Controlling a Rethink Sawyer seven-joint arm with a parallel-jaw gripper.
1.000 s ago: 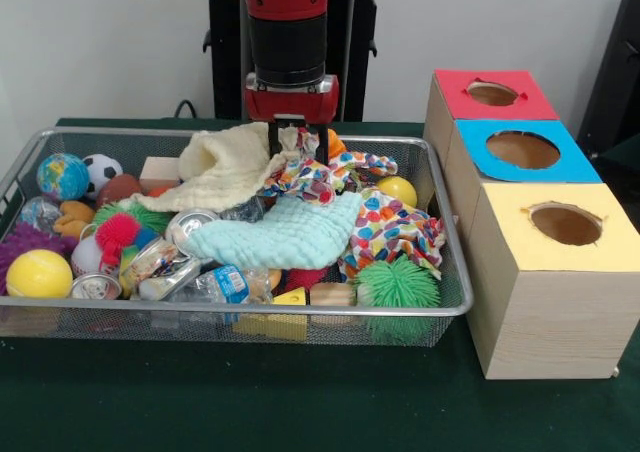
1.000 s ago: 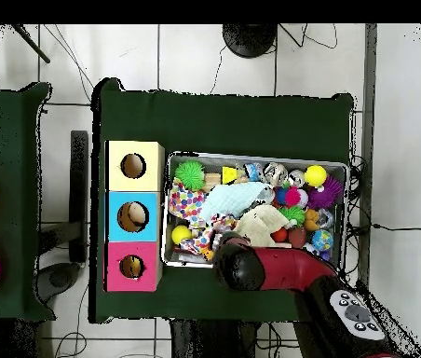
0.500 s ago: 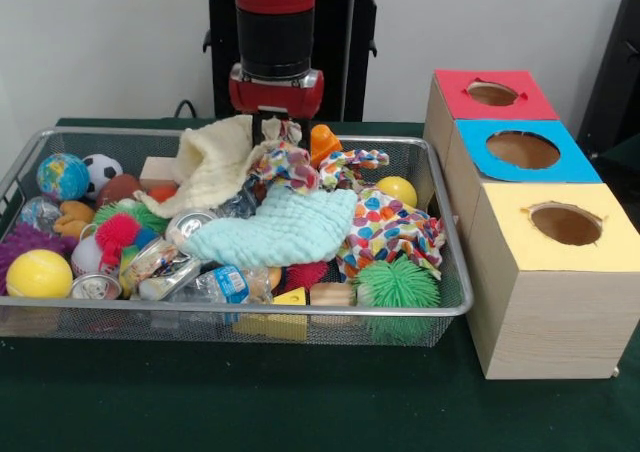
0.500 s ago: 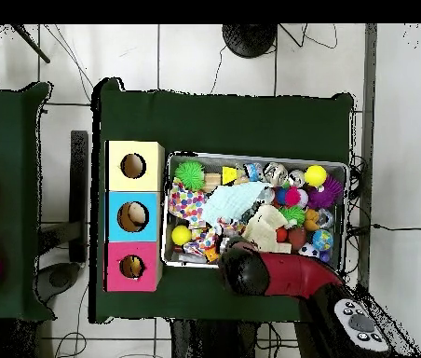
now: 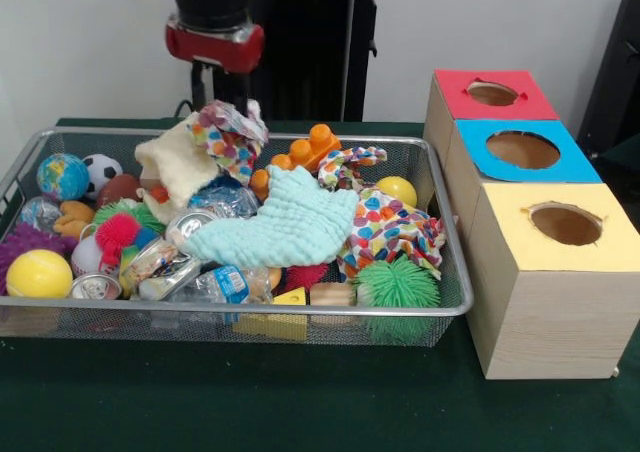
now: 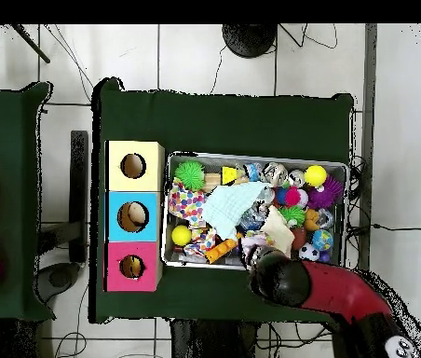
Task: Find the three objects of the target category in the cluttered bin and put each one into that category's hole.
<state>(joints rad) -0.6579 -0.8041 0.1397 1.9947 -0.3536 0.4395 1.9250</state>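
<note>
A green surface [image 5: 330, 412] sits before a white wall [image 5: 90, 42]. On its left side, a wire bin [image 5: 440, 302] is full of toys and cloths. The pincer [image 5: 222, 100] above it pinches a spotted cloth [image 5: 230, 137]. Three boxes [image 5: 545, 292] with holes stand by the right edge.

Colours: wire bin [image 5: 440, 307] silver mesh on dark green desk [image 5: 300, 402]. Boxes: red top [image 5: 493, 94], blue top [image 5: 524, 150], yellow top [image 5: 565, 224], pale wood sides. Cloths: mint green [image 5: 285, 230], cream [image 5: 175, 162], two multicolour polka-dot, one lifted [image 5: 232, 137], one in bin [image 5: 392, 230]. Orange block toy [image 5: 310, 150], green spiky ball [image 5: 398, 284], yellow ball [image 5: 38, 273], purple spiky ball [image 5: 20, 242], black/white soccer ball [image 5: 100, 168], blue/green globe ball [image 5: 62, 176].
</note>
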